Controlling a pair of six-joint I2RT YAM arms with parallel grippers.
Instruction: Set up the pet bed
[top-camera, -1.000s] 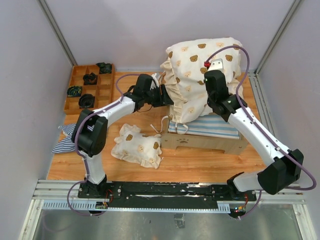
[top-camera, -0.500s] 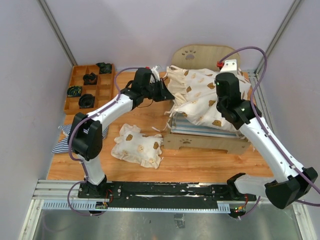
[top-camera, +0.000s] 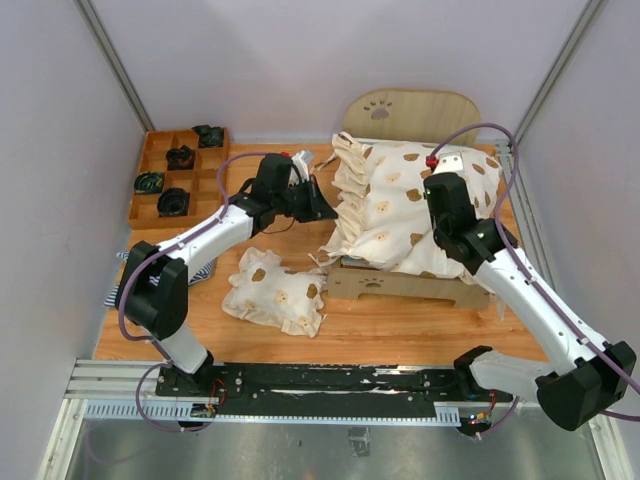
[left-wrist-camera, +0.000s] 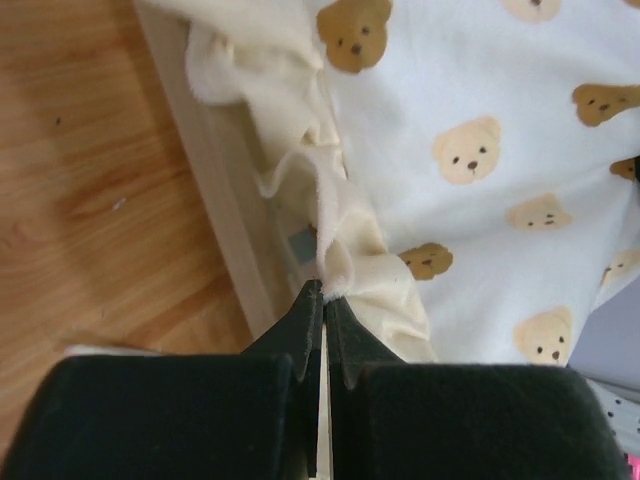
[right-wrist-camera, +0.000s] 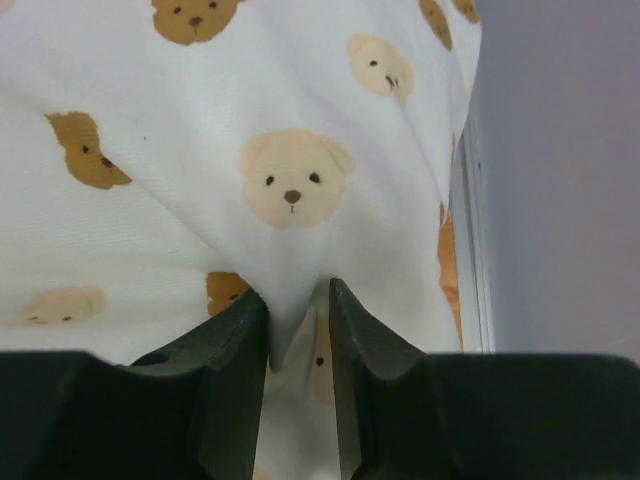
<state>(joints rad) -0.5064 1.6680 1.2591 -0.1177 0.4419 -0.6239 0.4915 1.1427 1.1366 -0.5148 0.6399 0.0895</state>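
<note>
The pet bed stands at the back right, its arched headboard (top-camera: 410, 105) with the paw cutout upright and its footboard (top-camera: 375, 283) facing me. A cream bear-print quilt (top-camera: 400, 205) lies spread over it and hides nearly all of the mattress. My left gripper (top-camera: 325, 205) is shut on the quilt's ruffled left edge (left-wrist-camera: 335, 225), beside the bed's plywood side rail (left-wrist-camera: 215, 200). My right gripper (top-camera: 447, 198) points down onto the quilt (right-wrist-camera: 290, 110) near the right side. Its jaws stand slightly apart with a loose peak of fabric between them.
A brown compartment tray (top-camera: 215, 185) with black items sits at the back left. A small bear-print pillow (top-camera: 275, 290) lies on the wood in front of the bed's left end. Striped cloth (top-camera: 122, 290) shows at the left edge. A metal rail (right-wrist-camera: 465, 230) borders the right.
The quilt, held high a second ago, has come down and spread over the bed. My left gripper closed on its ruffle and drew it nearer. My right jaws have parted a little.
</note>
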